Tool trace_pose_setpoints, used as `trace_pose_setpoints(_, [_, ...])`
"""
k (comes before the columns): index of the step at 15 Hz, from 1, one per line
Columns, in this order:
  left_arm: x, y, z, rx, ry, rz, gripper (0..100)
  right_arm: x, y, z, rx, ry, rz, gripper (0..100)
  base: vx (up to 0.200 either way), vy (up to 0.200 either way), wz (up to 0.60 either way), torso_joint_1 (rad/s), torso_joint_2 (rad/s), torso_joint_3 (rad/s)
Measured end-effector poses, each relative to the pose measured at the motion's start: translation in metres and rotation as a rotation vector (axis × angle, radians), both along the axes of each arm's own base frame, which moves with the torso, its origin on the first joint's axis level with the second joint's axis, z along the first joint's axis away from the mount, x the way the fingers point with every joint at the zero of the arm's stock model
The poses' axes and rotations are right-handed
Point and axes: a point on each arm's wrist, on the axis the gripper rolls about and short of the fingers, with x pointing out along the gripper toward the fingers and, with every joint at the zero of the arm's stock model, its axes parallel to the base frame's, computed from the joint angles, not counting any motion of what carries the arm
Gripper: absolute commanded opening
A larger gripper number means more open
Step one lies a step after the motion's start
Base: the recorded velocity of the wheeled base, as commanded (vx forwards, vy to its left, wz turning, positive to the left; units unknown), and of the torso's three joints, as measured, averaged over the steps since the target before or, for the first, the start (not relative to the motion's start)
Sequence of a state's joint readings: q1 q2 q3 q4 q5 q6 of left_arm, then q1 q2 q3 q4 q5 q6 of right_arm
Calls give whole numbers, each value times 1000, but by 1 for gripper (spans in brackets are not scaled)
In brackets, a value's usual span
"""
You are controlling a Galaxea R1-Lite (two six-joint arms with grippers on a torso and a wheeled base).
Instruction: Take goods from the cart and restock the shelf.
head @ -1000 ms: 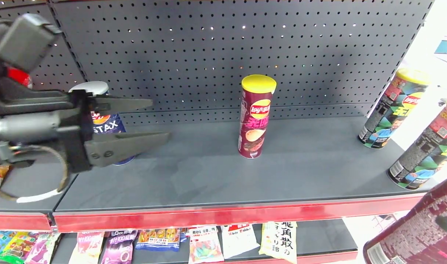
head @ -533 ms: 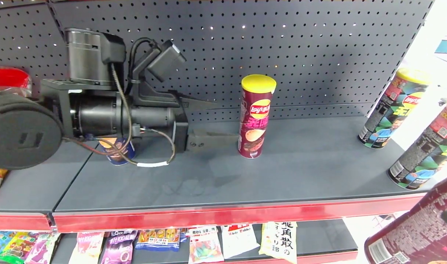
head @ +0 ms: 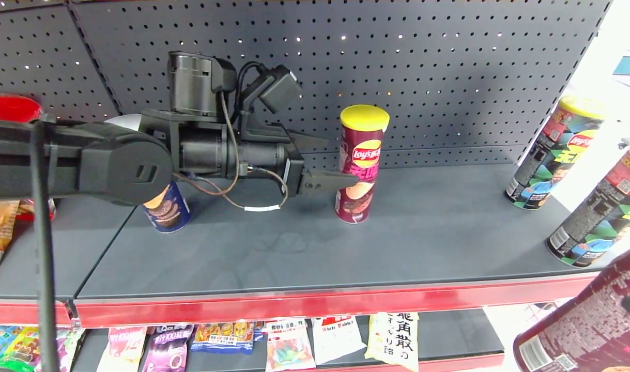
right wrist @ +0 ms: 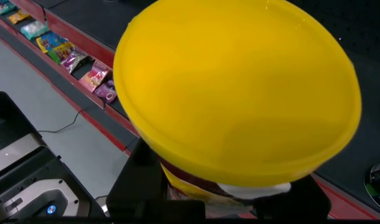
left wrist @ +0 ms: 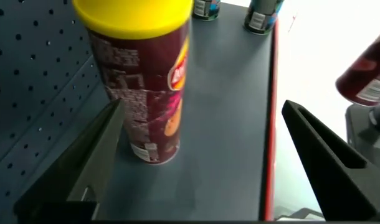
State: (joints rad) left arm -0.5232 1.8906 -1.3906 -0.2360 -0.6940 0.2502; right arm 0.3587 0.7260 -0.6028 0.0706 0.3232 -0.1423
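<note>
Hand on left arm (head: 340,160) released, flanking maroon yellow-lidded crisp tube (head: 359,165): centre, close gently. Right hand (right wrist: 212,199) grasping matching tube (head: 578,330).

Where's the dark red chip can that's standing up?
The can stands mid-shelf in the head view, at the left hand's open tips, right of the blue can.

- The chip can (head: 361,165) is maroon, with a yellow lid.
- The shelf (head: 304,248) is dark grey, with a glossy red front edge.
- The back panel (head: 423,62) is dark grey, with even rows of small holes.
- The small can (head: 167,209) is blue (its lid is white).
- The corner can (head: 552,152) is black and teal, with a yellow lid.
- The second maroon can (right wrist: 240,93) has a yellow lid too.
- The left gripper (head: 340,159) is black.
</note>
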Motion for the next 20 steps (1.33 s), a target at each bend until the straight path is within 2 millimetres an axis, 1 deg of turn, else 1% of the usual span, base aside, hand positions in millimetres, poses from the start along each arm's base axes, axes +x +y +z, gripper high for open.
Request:
trace_pose_setpoints(4, [16, -9, -5, 6, -21, 9, 100, 1, 0, 0, 0, 0, 0, 0, 0, 0, 0, 0, 0, 0])
trace_pose_setpoints(11, [38, -23, -10, -1, -45, 19, 100, 2, 1, 1, 1, 6, 0, 0, 0, 0, 0, 0, 0, 0])
trace_pose_setpoints(14, [43, -30, -16, 2, -43, 18, 100, 3, 1, 1, 0, 8, -1, 0, 0, 0, 0, 0, 0, 0])
trace_pose_setpoints(20, [50, -41, -17, -10, -53, 4, 100, 4, 2, 1, -2, 15, 0, 0, 0, 0, 0, 0, 0, 0])
